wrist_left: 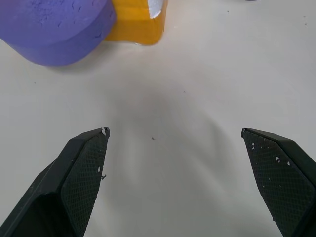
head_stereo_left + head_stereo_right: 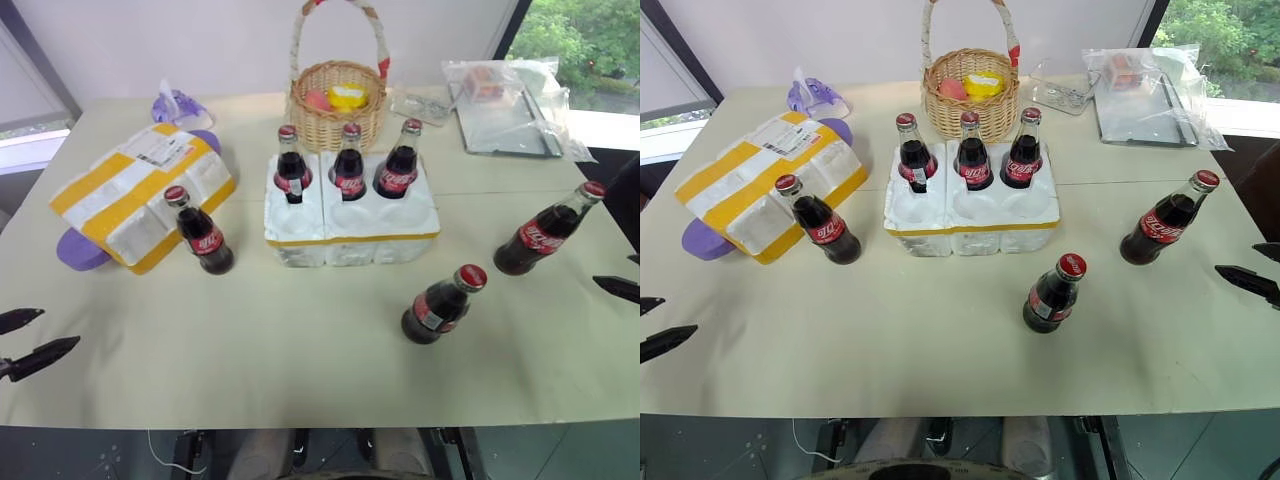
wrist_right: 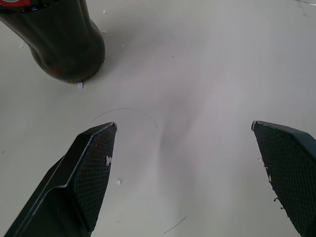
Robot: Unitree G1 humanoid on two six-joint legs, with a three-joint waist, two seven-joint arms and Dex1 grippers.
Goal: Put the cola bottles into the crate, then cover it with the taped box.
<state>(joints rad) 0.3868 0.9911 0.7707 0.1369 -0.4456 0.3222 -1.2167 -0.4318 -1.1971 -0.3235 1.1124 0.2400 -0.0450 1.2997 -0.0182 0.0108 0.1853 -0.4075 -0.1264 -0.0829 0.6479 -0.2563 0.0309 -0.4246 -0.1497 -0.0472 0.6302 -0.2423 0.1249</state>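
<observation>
The crate (image 2: 350, 225) sits mid-table with three cola bottles (image 2: 349, 165) upright in its far row of wells and its near row empty; behind it a wicker basket (image 2: 336, 105) holds a yellow and a pink item. Three more bottles stand on the table (image 2: 300, 350): one (image 2: 200, 233) just beside the taped box (image 2: 140, 195) at left, two (image 2: 440, 305) (image 2: 548, 229) at right. The left gripper (image 1: 175, 148) and right gripper (image 3: 185, 148) hover with fingers spread, grasping nothing, the right one near a bottle's base.
</observation>
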